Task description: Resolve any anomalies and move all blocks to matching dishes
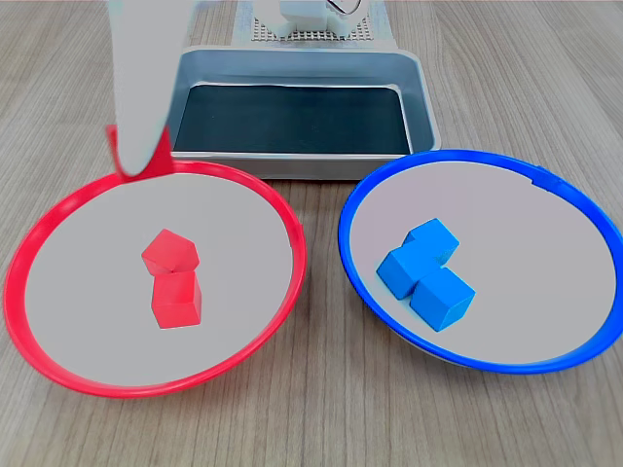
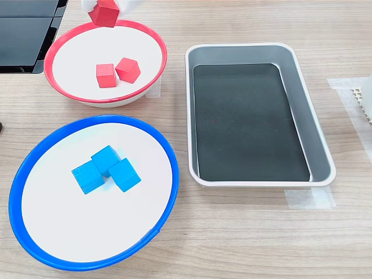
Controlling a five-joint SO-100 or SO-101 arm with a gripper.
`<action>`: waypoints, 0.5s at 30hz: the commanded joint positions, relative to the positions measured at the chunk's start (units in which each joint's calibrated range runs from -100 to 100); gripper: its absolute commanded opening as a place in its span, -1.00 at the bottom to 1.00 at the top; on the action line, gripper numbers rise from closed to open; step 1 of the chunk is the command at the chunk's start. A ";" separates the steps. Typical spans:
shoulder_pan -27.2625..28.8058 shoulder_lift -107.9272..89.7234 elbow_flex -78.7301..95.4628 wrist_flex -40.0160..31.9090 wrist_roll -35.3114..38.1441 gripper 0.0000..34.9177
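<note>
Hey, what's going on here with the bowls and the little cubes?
A robot arm is sorting cubes by colour. Its gripper holds a red cube above the far rim of the red dish, seemingly about to drop it in. Two red cubes already lie in that dish, and three blue cubes sit clustered in the blue dish. The grey tray is empty.
</note>
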 commanded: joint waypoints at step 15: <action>1.75 2.69 -4.52 -3.50 -0.10 0.06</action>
